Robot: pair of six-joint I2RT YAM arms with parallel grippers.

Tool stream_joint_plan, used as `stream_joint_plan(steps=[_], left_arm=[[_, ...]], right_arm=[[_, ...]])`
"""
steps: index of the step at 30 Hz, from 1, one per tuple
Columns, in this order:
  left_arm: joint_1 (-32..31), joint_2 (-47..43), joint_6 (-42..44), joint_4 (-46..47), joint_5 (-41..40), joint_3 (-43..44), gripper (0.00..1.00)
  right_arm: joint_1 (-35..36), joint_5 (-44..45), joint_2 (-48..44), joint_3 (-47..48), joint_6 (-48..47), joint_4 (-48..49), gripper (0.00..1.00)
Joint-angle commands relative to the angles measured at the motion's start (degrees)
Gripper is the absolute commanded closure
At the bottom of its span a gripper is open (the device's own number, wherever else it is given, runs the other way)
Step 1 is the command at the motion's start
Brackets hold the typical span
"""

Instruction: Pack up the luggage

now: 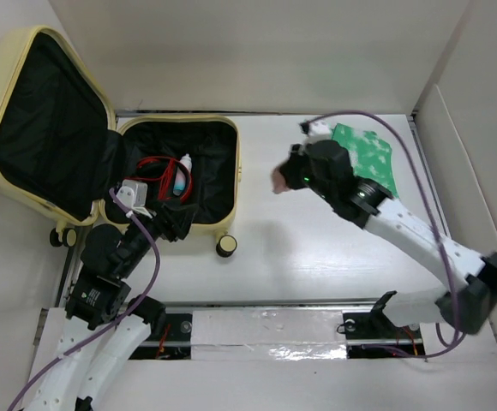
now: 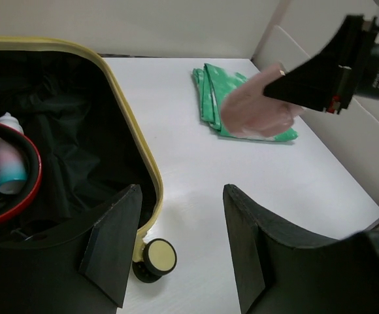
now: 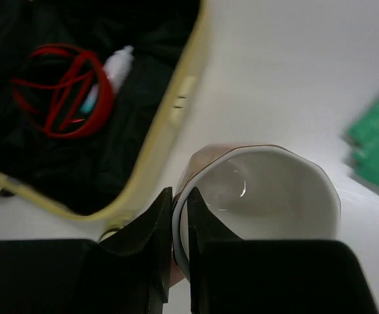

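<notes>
In the right wrist view we see the green cloth (image 3: 376, 147) only blurred, cut by the right edge; the right gripper (image 3: 180, 196) hides the lower part of the cup (image 3: 261, 196).

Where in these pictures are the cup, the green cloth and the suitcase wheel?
cup (image 3: 268, 190): right wrist view, on its white inner wall.
green cloth (image 1: 368, 158): top external view, on the middle of the folded cloth.
suitcase wheel (image 2: 159, 256): left wrist view, on its cream face.

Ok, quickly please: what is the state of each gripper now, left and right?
Left gripper: open, holding nothing.
Right gripper: closed on the rim of a pink cup.
</notes>
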Motion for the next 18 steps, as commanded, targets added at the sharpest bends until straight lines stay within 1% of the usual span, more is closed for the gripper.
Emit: stream_joint_plan(steps=[1,3,4,5,7,8,9,10,11,12,14,17,18], left_arm=[[0.39,-0.28,-0.32,1.9,-1.62,0.39,0.51],[0.92,-0.54,-0.41,1.55,-2.5,0.48,0.51],[0.92,-0.89,-0.49,1.55,-3.29,0.48,0.51],[0.92,-1.16,-0.58,1.55,-3.65,0.4,0.51],[0.92,-1.6,-0.76,1.55,-4.44,0.4,0.51],[0.92,-1.77,-0.85,1.55,-4.53,0.4,0.51],[0.92,-1.86,-0.85,1.63,-4.53,0.4,0.51],[0.92,-1.95,-0.85,1.72,-4.62,0.4,0.51],[0.92,-1.95,-0.85,1.72,-4.62,0.31,0.51],[0.92,-1.86,-0.85,1.72,-4.62,0.39,0.51],[0.92,-1.77,-0.85,1.63,-4.71,0.4,0.51],[0.92,-1.95,-0.85,1.63,-4.7,0.39,0.51],[0.92,-1.86,-0.85,1.55,-4.79,0.4,0.51]], right_arm=[[4.12,-10.67,12.96,13.31,-7.79,7.1,1.0],[6.31,-14.02,18.19,19.29,-9.3,5.96,1.0],[6.32,-15.16,20.47,24.63,-10.43,5.43,1.0],[6.84,-18.74,24.67,26.94,-10.62,4.91,1.0],[6.85,-22.89,28.65,31.16,-10.88,3.51,1.0],[6.85,-26.82,30.67,35.97,-11.06,2.54,1.0],[7.37,-28.08,35.13,38.71,-11.41,1.22,1.0],[7.37,-28.96,37.44,41.53,-12.37,-2.01,1.0],[8.07,-29.67,39.72,47.38,-12.99,-4.04,1.0],[8.08,-30.02,43.92,50.23,-13.69,-7.63,1.0],[8.08,-31.08,47.37,56.02,-14.58,-9.86,1.0],[8.08,-31.08,52.74,60.35,-15.63,-13.54,1.0],[7.56,-31.52,54.14,63.67,-15.98,-16.6,1.0]])
